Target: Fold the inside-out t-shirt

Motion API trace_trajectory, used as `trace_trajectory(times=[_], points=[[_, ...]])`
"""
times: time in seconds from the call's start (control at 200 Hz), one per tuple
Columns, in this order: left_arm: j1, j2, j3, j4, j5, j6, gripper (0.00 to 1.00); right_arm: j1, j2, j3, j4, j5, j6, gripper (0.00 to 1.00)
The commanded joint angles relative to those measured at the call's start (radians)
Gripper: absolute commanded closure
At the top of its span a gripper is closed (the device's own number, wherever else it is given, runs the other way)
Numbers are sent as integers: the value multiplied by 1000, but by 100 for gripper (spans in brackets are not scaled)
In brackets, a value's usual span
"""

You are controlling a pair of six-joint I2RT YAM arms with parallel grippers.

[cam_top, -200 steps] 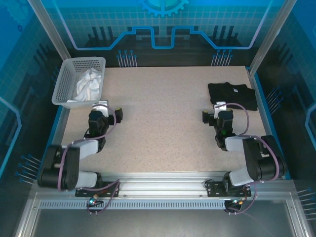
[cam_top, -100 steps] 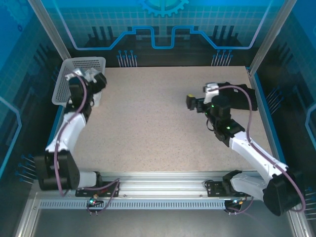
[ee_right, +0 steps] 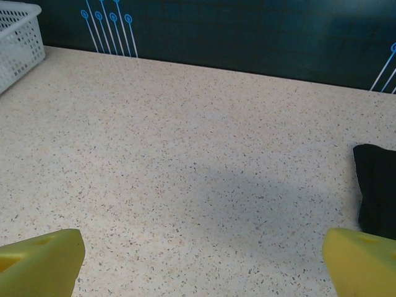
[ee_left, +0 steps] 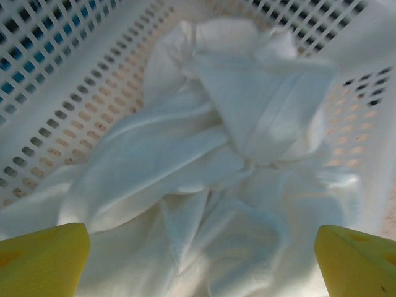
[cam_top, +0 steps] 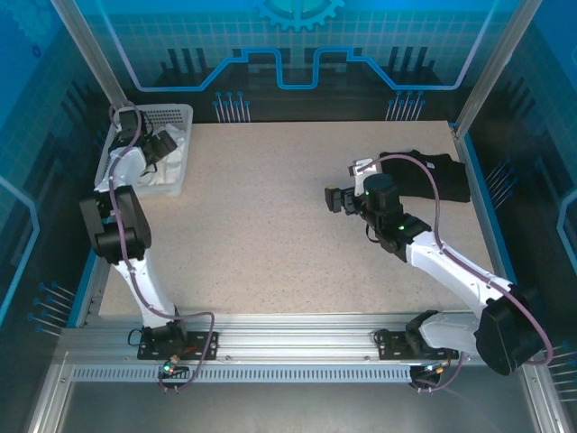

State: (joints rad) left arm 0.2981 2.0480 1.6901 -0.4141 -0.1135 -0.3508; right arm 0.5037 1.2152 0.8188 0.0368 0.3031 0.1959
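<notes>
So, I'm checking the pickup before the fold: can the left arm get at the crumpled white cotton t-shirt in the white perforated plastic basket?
Probably yes. The left gripper hangs right over the white t-shirt inside the white basket, jaws wide, nothing covering the cloth; only the basket walls crowd it.

Black-and-white arms (cam_top: 451,269), purple cables (cam_top: 213,327), yellow fingertips (ee_left: 40,260)

No text, number, label or brand can be read in any view. Graphics only: a blue gear emblem (cam_top: 298,11) sits top centre on the back panel (cam_top: 379,54) of the top view. Blue circuit-style lines (cam_top: 296,86) run below it. Similar pin-headed lines (ee_right: 108,34) mark the dark wall, upper left of the right wrist view.
</notes>
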Motion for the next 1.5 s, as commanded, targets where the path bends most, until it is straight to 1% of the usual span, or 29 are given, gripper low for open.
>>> trace_trajectory(times=[0.0, 0.045, 0.165, 0.26, 0.3, 0.33, 0.41, 0.515, 0.61, 0.67, 0.745, 0.81, 0.84, 0.98, 1.115, 1.235, 1.321, 1.401, 1.496], points=[[-1, 85, 118, -128, 33, 55, 14, 3, 21, 14, -12, 5, 23, 0], [-1, 124, 160, -157, 44, 63, 21, 3, 26, 15, -12, 1, 29, 0], [-1, 190, 260, -198, 74, 76, 48, 2, 33, 17, -29, 7, 51, 0], [-1, 193, 375, -259, 80, 83, 83, 2, 16, 22, -64, 17, 63, 0], [-1, 163, 395, -263, 73, 79, 95, 2, 0, 22, -81, 24, 65, 0], [-1, 126, 395, -255, 67, 76, 100, 2, -18, 18, -92, 32, 67, 0], [-3, -23, 341, -200, 50, 54, 100, 2, -73, 4, -113, 55, 66, 0], [-20, -291, 176, -30, -12, 34, 100, -10, -148, -6, -144, 84, 63, 0], [-54, -516, 54, 114, -64, 35, 100, -47, -191, -6, -158, 85, 54, 0], [-78, -615, 18, 173, -52, 21, 100, -97, -182, -2, -155, 28, 56, 0], [-127, -688, 14, 203, 8, -2, 100, -186, -121, 33, -172, -87, 101, 0], [-193, -717, 26, 205, 54, -5, 100, -239, -36, 55, -159, -157, 128, 1], [-226, -723, 33, 202, 74, -7, 100, -254, 12, 103, -158, -170, 140, 2], [-377, -730, 22, 210, 148, -25, 100, -286, 286, 286, -183, -226, 168, 7], [-504, -727, -50, 253, 189, -54, 100, -321, 534, 446, -176, -299, 222, 13], [-600, -720, -135, 277, 214, -71, 100, -363, 740, 608, -228, -378, 266, 18], [-660, -715, -212, 302, 215, -89, 100, -396, 857, 717, -286, -414, 289, 19], [-711, -705, -275, 325, 222, -113, 100, -422, 945, 807, -352, -421, 302, 20], [-770, -685, -321, 336, 233, -137, 100, -450, 1006, 878, -423, -407, 314, 21]])
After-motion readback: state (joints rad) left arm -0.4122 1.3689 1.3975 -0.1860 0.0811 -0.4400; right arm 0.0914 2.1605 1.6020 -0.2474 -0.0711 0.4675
